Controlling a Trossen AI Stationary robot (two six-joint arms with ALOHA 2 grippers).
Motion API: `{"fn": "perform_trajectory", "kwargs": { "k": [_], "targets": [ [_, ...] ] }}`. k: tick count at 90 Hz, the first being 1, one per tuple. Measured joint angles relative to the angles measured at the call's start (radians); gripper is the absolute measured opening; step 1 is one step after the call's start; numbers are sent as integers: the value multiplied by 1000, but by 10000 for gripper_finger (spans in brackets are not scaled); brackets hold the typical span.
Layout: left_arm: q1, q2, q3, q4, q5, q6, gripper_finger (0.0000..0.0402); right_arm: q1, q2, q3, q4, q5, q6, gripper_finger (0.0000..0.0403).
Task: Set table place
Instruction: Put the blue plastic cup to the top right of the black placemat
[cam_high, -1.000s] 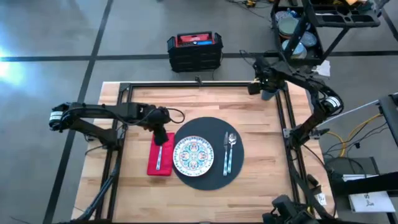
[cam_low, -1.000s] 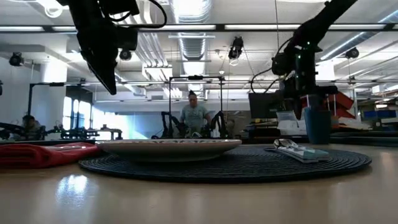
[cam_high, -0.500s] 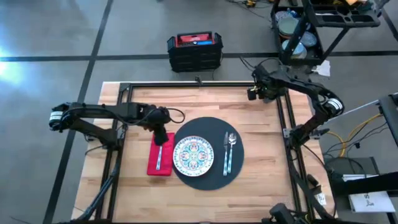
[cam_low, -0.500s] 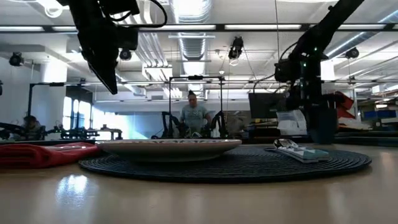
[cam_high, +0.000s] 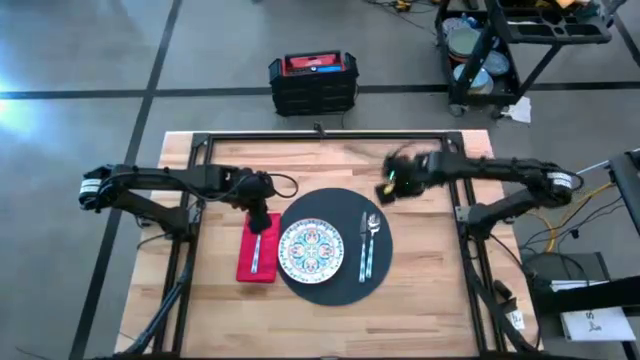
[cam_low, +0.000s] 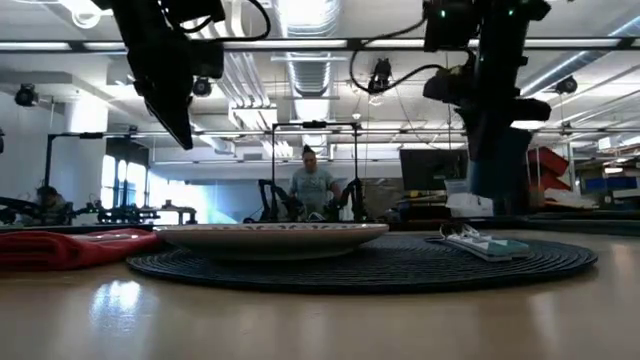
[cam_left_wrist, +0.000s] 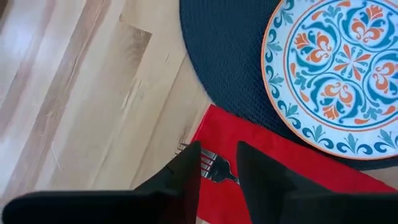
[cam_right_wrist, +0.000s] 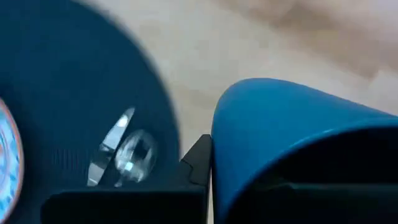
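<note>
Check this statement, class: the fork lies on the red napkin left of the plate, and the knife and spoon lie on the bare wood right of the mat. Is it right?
One detail is wrong. The knife and spoon lie on the dark mat, right of the plate, not on bare wood; the high view shows it. The fork does lie on the red napkin left of the plate.

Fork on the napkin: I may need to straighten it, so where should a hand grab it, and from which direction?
Grip the fork across its thin handle, coming straight down from above. It lies flat on the napkin, so only its narrow sides offer a pinch, and the plate crowds one side.
</note>
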Motion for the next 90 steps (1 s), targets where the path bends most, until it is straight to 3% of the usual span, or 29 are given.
{"fn": "perform_trajectory", "kwargs": {
  "k": [16,50,90],
  "targets": [
    [0,0,0,11,1,6,75,55,78,-2,-44,28,69,0],
    [0,0,0,11,3,6,75,-39,94,-1,51,-20,-40,0],
    [0,0,0,11,3,4,70,-44,197,-5,134,-45,-86,0]
  ]
}}
